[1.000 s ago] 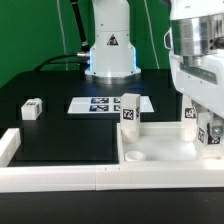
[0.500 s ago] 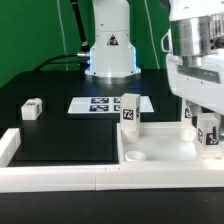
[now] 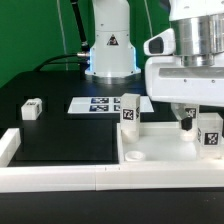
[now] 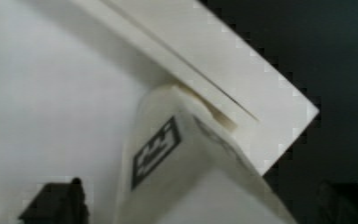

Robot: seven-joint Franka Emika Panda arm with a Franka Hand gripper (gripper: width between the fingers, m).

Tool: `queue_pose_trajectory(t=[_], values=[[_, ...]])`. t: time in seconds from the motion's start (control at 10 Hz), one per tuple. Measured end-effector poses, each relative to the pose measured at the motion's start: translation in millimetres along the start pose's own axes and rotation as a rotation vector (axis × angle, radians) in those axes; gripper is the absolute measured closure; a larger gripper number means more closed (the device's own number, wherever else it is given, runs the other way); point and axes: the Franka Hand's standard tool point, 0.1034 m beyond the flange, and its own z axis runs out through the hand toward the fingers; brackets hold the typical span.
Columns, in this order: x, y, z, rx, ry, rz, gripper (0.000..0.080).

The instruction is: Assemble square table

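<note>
Taking the marker board (image 3: 110, 105) as landmark: 1 loose leg (image 3: 31, 109) lies well to its left on the exterior view's left. The square slab (image 3: 160, 150) sits in front and right, lying flat, with 3 legs (image 3: 131, 111) standing upright, long axes vertical. The gripper (image 3: 187, 123) straddles the right leg (image 3: 210, 132); fingers apart, holding nothing. The legs look light, stiff and smooth, best pinched mid-shaft.
</note>
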Motion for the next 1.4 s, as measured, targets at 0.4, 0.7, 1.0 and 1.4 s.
queue_pose_trajectory(t=[0.4,0.7,1.0,1.4], values=[[-3.6,-2.5,1.0,-0.032,0.019,-0.325,0.0150],[-3.9,-2.6,1.2,-0.030,0.020,-0.173,0.0390],[-3.4,0.7,1.0,-0.038,0.024,0.144,0.0509],[-2.9,4.7,1.1,-0.032,-0.036,0.826,0.0509]])
